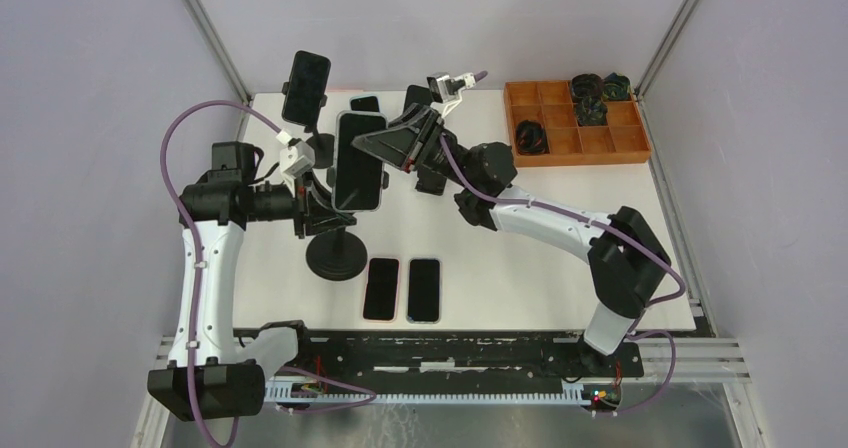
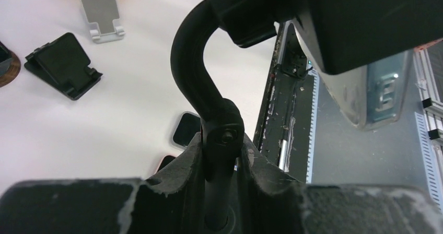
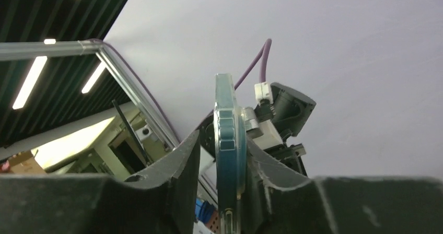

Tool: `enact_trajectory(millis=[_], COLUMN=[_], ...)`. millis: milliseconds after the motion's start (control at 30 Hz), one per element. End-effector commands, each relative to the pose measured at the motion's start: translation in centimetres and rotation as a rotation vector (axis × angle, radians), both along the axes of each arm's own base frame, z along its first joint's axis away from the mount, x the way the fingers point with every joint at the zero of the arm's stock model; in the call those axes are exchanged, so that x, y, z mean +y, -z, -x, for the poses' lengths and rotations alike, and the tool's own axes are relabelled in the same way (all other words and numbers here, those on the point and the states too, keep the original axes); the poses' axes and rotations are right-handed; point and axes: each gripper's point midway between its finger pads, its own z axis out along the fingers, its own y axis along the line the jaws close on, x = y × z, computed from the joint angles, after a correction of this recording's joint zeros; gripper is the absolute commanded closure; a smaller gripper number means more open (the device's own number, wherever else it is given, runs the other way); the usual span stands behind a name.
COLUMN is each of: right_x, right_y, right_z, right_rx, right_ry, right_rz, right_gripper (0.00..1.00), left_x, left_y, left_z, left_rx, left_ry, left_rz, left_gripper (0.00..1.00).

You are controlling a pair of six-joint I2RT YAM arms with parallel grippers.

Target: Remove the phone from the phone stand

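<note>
While the left arm's fingers [image 2: 180, 163] clamp the phone stand [image 1: 335, 255] by its stem and the right arm's fingers [image 3: 180, 161] are open around the phone [image 1: 358, 161] edge-on, it's mounted up above the counter [image 1: 560, 268]. Two flat phones [image 1: 381, 288] lie right in front, one mounted phone [image 1: 305, 86] behind, and one orange tray [image 1: 575, 160] far right.

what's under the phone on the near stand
The black stand neck, with the left gripper closed around it, and its round base on the table. From above, the phone covers the neck's top end.
</note>
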Motion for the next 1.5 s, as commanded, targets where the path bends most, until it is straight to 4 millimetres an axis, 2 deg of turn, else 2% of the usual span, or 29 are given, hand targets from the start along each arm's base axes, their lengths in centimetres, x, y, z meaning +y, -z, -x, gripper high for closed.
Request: enact_trajectory(millis=[0, 100, 167, 267, 367, 533, 600, 633, 700, 867, 1033, 1100, 1200, 1267, 1333, 1467], right_x=[-2.7, -2.7, -2.6, -2.6, -2.4, -1.4, -1.1, -1.0, -0.8, -0.6, -0.6, -0.5, -0.9, -1.3, -1.7, -3.1], right_y=[-2.1, 0.3, 1.5, 1.9, 1.3, 1.2, 1.2, 1.3, 1.5, 1.8, 2.3, 2.4, 1.8, 0.9, 0.1, -1.9], right_z=[5.3, 6.3, 6.9, 7.2, 7.2, 6.6, 6.4, 6.3, 6.0, 6.0, 6.1, 6.0, 6.2, 6.4, 6.7, 7.7], right_rx=[-0.199, -0.246, -0.266, -0.285, -0.302, -0.304, -0.304, -0.300, -0.290, -0.295, -0.292, -0.293, -0.304, -0.318, -0.335, -0.351], right_ry=[-0.085, -0.124, -0.151, -0.167, -0.179, -0.198, -0.199, -0.198, -0.197, -0.206, -0.204, -0.197, -0.184, -0.163, -0.148, -0.133], right_rz=[-0.024, 0.057, 0.092, 0.093, 0.086, 0.104, 0.107, 0.110, 0.115, 0.122, 0.147, 0.166, 0.171, 0.176, 0.174, 0.141], right_gripper=[0.54, 0.39, 0.38, 0.44, 0.51, 0.65, 0.63, 0.58, 0.55, 0.51, 0.67, 0.77, 0.92, 0.99, 1.00, 1.00], left_x=[0.1, 0.1, 0.1, 0.0, 0.0, 0.1, 0.1, 0.1, 0.0, 0.1, 0.1, 0.1, 0.3, 0.7, 1.4, 2.4], left_y=[-1.8, -1.7, -1.6, -1.5, -1.1, -0.5, -0.4, -0.4, -0.4, -0.2, -0.3, -0.3, 0.0, 0.9, 2.1, 3.7], left_z=[-0.1, 0.0, 0.0, 0.1, 0.2, 0.6, 0.7, 0.7, 0.8, 0.7, 0.6, 0.6, 0.0, -1.2, -3.1, -5.5], left_rx=[-0.075, -0.077, -0.070, -0.059, -0.051, -0.046, -0.045, -0.045, -0.043, -0.051, -0.057, -0.059, -0.061, -0.060, -0.059, -0.063], left_ry=[-0.005, -0.006, -0.002, 0.001, 0.001, 0.005, 0.007, 0.008, 0.010, 0.010, 0.011, 0.010, 0.001, -0.038, -0.106, -0.210], left_rz=[-0.006, -0.010, -0.005, 0.004, -0.003, -0.032, -0.038, -0.039, -0.041, -0.060, -0.063, -0.064, -0.078, -0.105, -0.142, -0.185], left_gripper=[0.98, 0.98, 0.98, 0.98, 0.98, 0.98, 0.98, 0.98, 0.98, 0.98, 0.98, 0.98, 0.98, 0.98, 0.98, 0.98])
